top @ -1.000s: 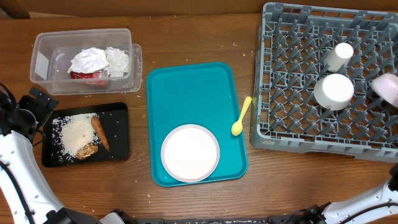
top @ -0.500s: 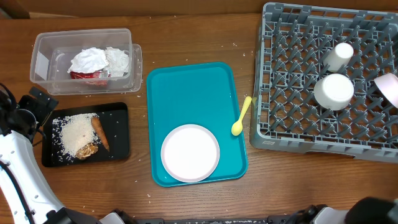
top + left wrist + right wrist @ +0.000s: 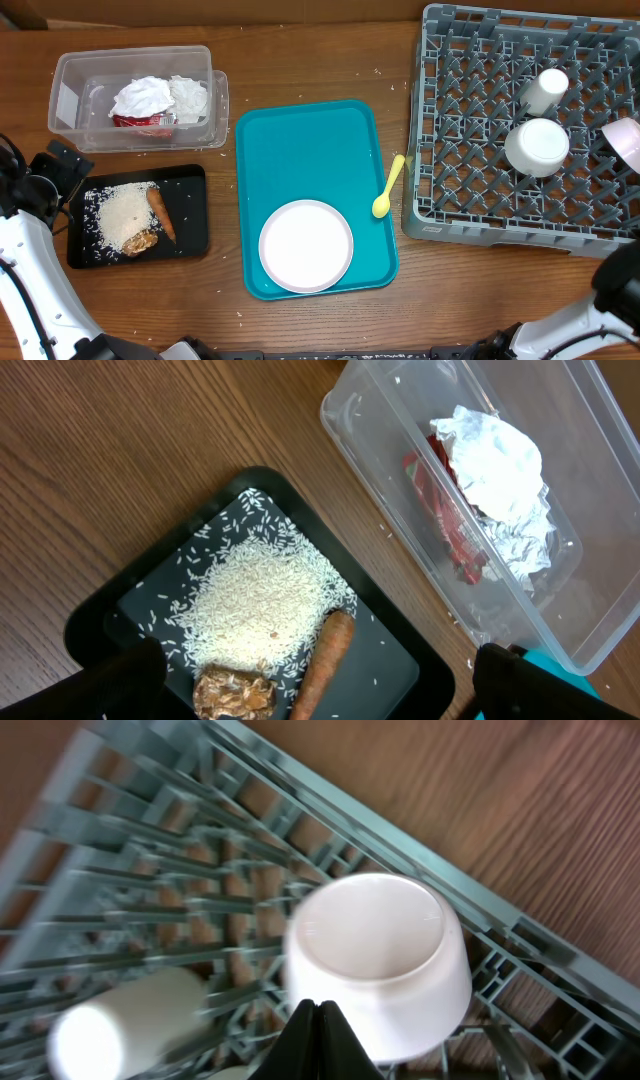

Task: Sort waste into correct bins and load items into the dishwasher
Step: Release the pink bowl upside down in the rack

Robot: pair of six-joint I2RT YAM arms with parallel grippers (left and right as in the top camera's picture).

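1. The only print I can find is on the red-and-white wrapper point(image 3: 140, 121), and it is too small to read.
2. That wrapper lies in the clear tub point(image 3: 70, 70) at the bench's point(image 3: 300, 60) far left, under crumpled napkins point(image 3: 150, 95).
3. Just in front of the tub sits the black tray point(image 3: 195, 215). It holds a heap of rice point(image 3: 122, 215), with the carrot point(image 3: 160, 215) along the heap's right side and the brown chunk point(image 3: 140, 242) at its near edge.
4. My left fingers point(image 3: 325, 682) are spread as wide as they go and hold nothing. They hang above the black tray's left end, with the tub beyond.
5. The teal tray point(image 3: 310, 150) fills the middle of the bench, and the white plate point(image 3: 306, 245) lies flat at its near end.
6. The spoon point(image 3: 388, 190) lies across the teal tray's right rim, its handle pointing at the rack point(image 3: 430, 215).
7. In the rack the bowl point(image 3: 537, 147) sits among the pegs, the cup point(image 3: 545, 90) just behind it and the pink bowl point(image 3: 625, 140) at the right edge.
8. My right fingers point(image 3: 318, 1040) are pressed together and empty, just above the pink bowl in my wrist view.
9. A few stray grains dot the bench near the tub and the rack.
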